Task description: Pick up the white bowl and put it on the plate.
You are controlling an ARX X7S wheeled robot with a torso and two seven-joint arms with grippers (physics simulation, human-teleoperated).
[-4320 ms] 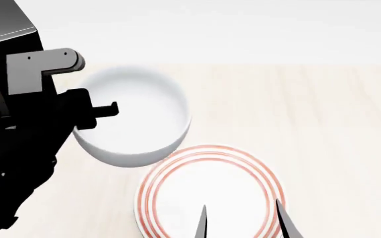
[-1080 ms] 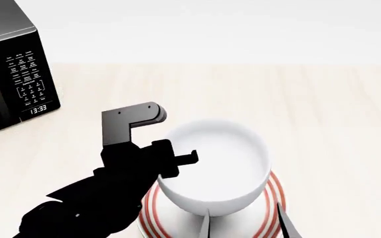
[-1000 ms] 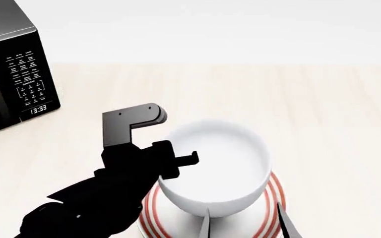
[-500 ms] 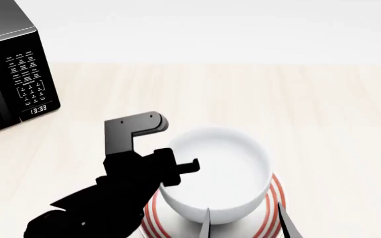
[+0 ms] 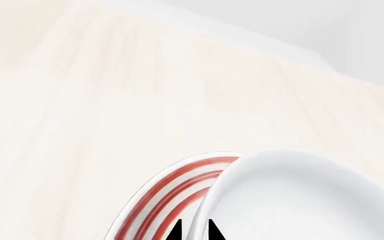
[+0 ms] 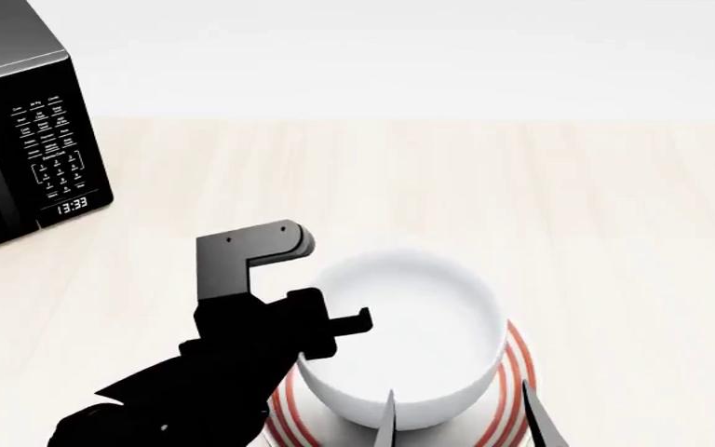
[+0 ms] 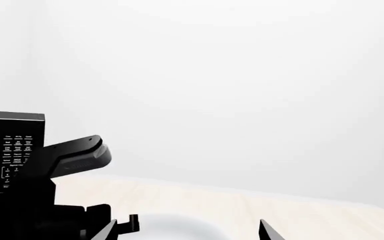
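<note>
In the head view the bowl [image 6: 401, 340] sits over the plate [image 6: 516, 358], whose red rings show to either side beneath it, on the pale wooden table [image 6: 606, 233]; the left gripper [image 6: 332, 321] pinches the bowl's left rim, the right gripper [image 6: 457, 419] shows only two tips set apart at the bottom edge, and a microwave [image 6: 34, 130] stands at far left. The left wrist view shows the jaws narrow on the bowl's [image 5: 299, 200] rim, with the plate [image 5: 172, 192] just beyond it. The right wrist view shows its two tips spread wide with nothing between them, the bowl's [image 7: 178, 227] rim low in frame, and the microwave [image 7: 8, 150] behind the left arm [image 7: 58, 165].
</note>
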